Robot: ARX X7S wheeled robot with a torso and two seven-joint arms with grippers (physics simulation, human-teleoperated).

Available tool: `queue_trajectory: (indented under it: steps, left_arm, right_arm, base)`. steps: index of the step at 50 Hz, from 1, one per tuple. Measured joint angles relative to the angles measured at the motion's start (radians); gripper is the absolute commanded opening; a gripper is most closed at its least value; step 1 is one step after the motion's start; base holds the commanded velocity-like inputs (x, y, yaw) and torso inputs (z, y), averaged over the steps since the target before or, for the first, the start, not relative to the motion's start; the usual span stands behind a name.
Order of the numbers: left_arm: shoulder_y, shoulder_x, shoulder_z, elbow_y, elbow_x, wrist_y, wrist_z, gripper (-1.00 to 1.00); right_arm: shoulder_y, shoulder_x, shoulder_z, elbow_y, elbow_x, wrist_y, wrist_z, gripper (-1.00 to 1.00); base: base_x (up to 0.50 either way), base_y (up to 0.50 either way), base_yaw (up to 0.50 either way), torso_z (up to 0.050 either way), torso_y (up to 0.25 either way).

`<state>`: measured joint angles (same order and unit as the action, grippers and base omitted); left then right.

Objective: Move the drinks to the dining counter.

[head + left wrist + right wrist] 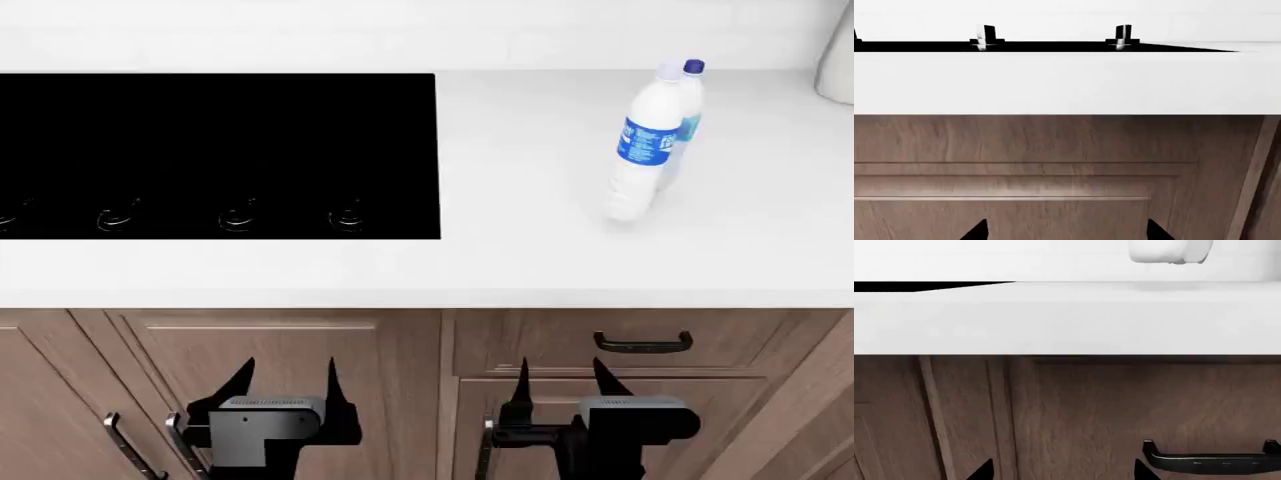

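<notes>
Two drinks stand close together at the right of a white worktop (534, 250). The bigger is a milky-white bottle (641, 150) with a blue label. Behind it, partly hidden, is a slimmer clear bottle (690, 100) with a dark blue cap. The right wrist view shows only the base of the white bottle (1171, 252). My left gripper (287, 375) (1067, 232) and right gripper (563, 378) (1062, 472) hang below the worktop's front edge, facing the wooden cabinets. Both are open and hold nothing. The dining counter is out of view.
A black cooktop (214, 150) (1021, 46) with knobs fills the worktop's left half. A black drawer handle (643, 345) (1207, 460) sits on the cabinet near my right gripper, and door handles (127, 445) show at the lower left. A grey object (841, 50) stands at the far right.
</notes>
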<state>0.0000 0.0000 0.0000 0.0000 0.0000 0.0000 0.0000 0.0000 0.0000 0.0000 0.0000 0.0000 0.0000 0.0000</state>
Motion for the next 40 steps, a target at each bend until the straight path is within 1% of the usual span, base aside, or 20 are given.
queue_trajectory:
  steps: [3, 5, 11, 17, 24, 31, 40]
  left_arm:
    - [-0.001, -0.002, 0.002, 0.008, -0.008, 0.010, -0.012, 1.00]
    - [0.000, -0.004, 0.003, 0.046, -0.024, 0.034, -0.034, 1.00]
    - [0.009, -0.020, 0.006, 0.285, -0.105, 0.066, -0.095, 1.00]
    - [0.010, -0.054, -0.001, 0.540, -0.203, 0.080, -0.134, 1.00]
    - [0.003, -0.082, -0.009, 0.714, -0.264, 0.092, -0.168, 1.00]
    - [-0.003, -0.103, -0.013, 0.801, -0.297, 0.101, -0.192, 1.00]
    - [0.005, -0.121, 0.002, 0.854, -0.318, 0.114, -0.203, 1.00]
  right_arm:
    - [-0.003, 0.003, -0.006, -0.007, 0.004, -0.005, 0.008, 1.00]
    - [-0.012, 0.006, -0.009, -0.035, 0.017, -0.026, 0.014, 1.00]
    - [-0.053, 0.018, -0.021, -0.205, 0.050, -0.118, 0.043, 1.00]
    - [-0.097, 0.034, -0.025, -0.411, 0.082, -0.216, 0.072, 1.00]
    - [-0.127, 0.052, -0.028, -0.557, 0.107, -0.293, 0.101, 1.00]
    - [-0.140, 0.068, -0.033, -0.627, 0.126, -0.330, 0.123, 1.00]
    - [-0.147, 0.088, -0.038, -0.665, 0.140, -0.352, 0.146, 1.00]
  base:
    - [0.00, 0.00, 0.00, 0.000, 0.000]
    - [0.00, 0.00, 0.00, 0.000, 0.000]
    - [0.00, 0.00, 0.00, 0.000, 0.000]
    - [0.00, 0.00, 0.00, 0.000, 0.000]
    - [0.00, 0.00, 0.00, 0.000, 0.000]
    - [0.00, -0.45, 0.00, 0.000, 0.000]
    - [0.00, -0.50, 0.00, 0.000, 0.000]
